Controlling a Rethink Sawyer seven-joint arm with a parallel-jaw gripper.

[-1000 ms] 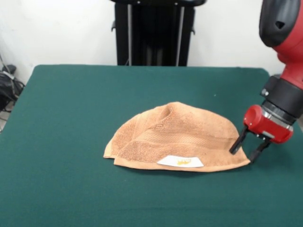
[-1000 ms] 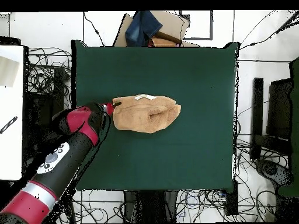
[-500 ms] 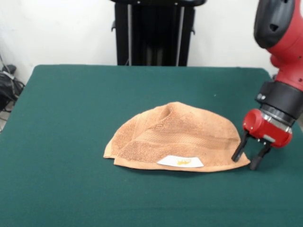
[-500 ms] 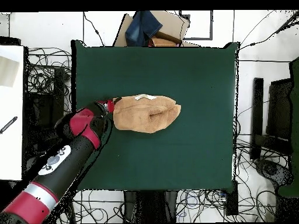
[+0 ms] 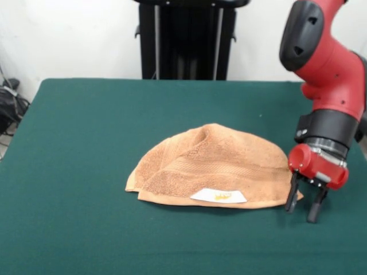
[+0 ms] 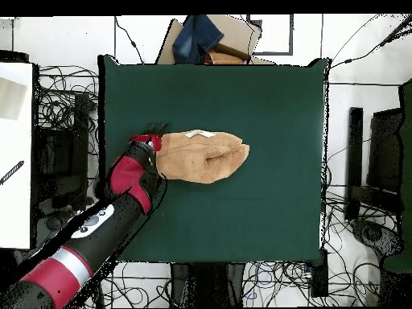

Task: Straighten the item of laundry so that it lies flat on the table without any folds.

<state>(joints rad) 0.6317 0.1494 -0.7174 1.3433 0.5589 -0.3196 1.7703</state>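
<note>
Right now your gripper [image 5: 302,211] stands spread apart at the towel's [image 5: 212,166] corner.
Your towel lies folded and humped mid-table [image 5: 92,126], white label [image 5: 218,196] on its near edge; one finger overlaps that corner, holding nothing.

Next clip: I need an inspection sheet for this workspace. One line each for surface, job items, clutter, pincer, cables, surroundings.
Surface: dark green table, only the towel on it.
Job items: orange-tan towel lies bunched with folds, not flat; its white label faces the front camera.
Clutter: nothing seen on the table.
Pincer: pincer open, fingers pointing down at the towel's corner, at the right in the front view; contact with the cloth cannot be told.
Cables: many loose black cables on the floor around the table.
Surroundings: black stand behind the table; blue cloth on a box beyond the table's edge.
</note>
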